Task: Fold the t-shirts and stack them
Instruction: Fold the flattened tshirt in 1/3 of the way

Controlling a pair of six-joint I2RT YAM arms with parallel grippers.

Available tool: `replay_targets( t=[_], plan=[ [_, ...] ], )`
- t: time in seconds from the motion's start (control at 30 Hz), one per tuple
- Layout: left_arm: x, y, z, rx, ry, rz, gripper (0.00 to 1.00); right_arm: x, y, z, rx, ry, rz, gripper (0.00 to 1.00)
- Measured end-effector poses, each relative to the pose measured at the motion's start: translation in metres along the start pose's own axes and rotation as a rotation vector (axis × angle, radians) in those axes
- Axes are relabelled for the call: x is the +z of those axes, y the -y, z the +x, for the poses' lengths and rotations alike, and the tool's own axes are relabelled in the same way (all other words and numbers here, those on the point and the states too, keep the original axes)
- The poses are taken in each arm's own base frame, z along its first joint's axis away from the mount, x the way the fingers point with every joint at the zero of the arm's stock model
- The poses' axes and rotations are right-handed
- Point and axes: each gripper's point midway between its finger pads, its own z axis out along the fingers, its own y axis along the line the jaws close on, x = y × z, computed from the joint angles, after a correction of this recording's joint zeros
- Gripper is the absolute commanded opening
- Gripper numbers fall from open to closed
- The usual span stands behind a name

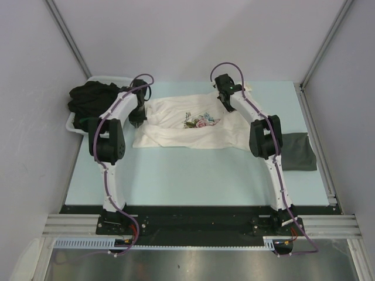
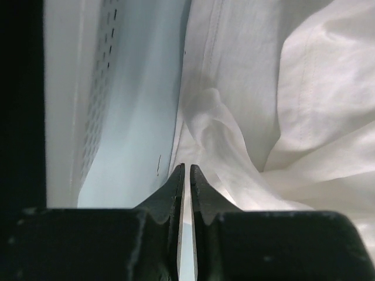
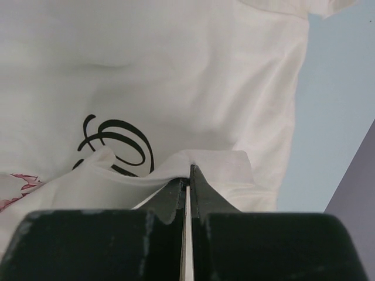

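A cream-white t-shirt [image 1: 187, 126] with a rose print and dark script lies spread on the pale blue table [image 1: 193, 175]. My left gripper [image 1: 137, 121] stands at its left edge. In the left wrist view the jaws [image 2: 187, 167] are a narrow slit apart with nothing between them, and a raised ridge of the t-shirt [image 2: 217, 134] lies just beyond the tips. My right gripper [image 1: 225, 100] is at the shirt's far right part. It is shut [image 3: 188, 170] on a pinched fold of the cream-white t-shirt [image 3: 205, 161] next to the script. A dark grey t-shirt [image 1: 296, 151] lies at the right.
A white tub [image 1: 73, 124] at the far left holds a heap of black t-shirts [image 1: 94, 99], and its slotted wall [image 2: 96, 88] is close beside the left gripper. Grey walls enclose the table on three sides. A metal rail [image 1: 316, 140] runs along the right edge.
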Motion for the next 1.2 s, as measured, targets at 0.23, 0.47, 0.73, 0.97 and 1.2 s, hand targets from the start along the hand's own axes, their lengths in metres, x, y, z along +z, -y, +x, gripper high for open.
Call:
replay_targets(
  t=[0.23, 0.47, 0.73, 0.97, 1.2],
  plan=[
    [0.005, -0.001, 0.013, 0.016, -0.029, 0.0, 0.11, 0.001, -0.002, -0.005, 0.01, 0.02, -0.031, 0.0],
    [0.0, -0.002, 0.012, 0.012, -0.016, 0.007, 0.12, 0.004, 0.001, -0.01, 0.021, 0.04, -0.034, 0.0],
    [-0.005, -0.002, 0.014, 0.01, -0.013, 0.017, 0.12, 0.02, 0.011, -0.005, 0.038, 0.028, 0.014, 0.31],
    [-0.012, -0.002, 0.024, 0.016, -0.027, 0.038, 0.13, 0.027, 0.026, 0.002, 0.05, 0.003, 0.08, 0.35],
    [-0.031, 0.004, 0.041, 0.039, -0.023, 0.091, 0.16, 0.011, 0.044, 0.006, 0.051, -0.009, 0.151, 0.42]
  ],
)
